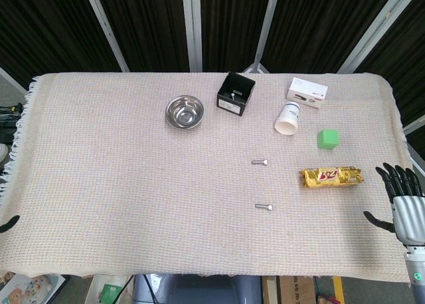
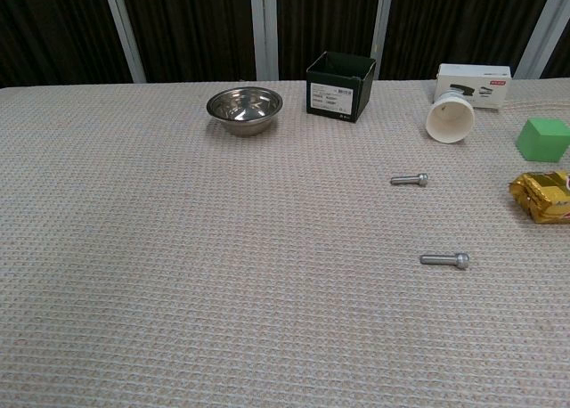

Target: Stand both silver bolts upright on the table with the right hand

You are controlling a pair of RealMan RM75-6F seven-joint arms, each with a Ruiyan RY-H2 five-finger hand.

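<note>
the right hand (image 1: 403, 199), black-fingered with a silver palm, sits at the right edge of the table in the head view, fingers spread apart and pointing up the frame, thumb stuck out to the side, holding nothing; the chest view does not show it. the left hand (image 1: 8, 222) shows only as a dark tip at the left edge of the head view, and whether it is open or closed cannot be told. both small silver bolts lie flat on the beige woven tablecloth (image 1: 106, 184), heads pointing right: the farther silver bolt (image 1: 259, 162) sits right of the cloth's centre, and the nearer silver bolt (image 1: 263, 206) lies below it, toward the front edge, the two apart from each other and well apart from the right hand. between the bolts and the right hand lies a yellow foil snack packet (image 1: 332, 177), on its side. behind it stands a green cube (image 1: 328, 139), then a white paper cup (image 1: 287, 118) tipped on its side with its mouth toward the front, just beside a white flat box (image 1: 307, 92). further left along the back are a black open-topped box (image 1: 236, 95) and a round steel bowl (image 1: 184, 111).
</note>
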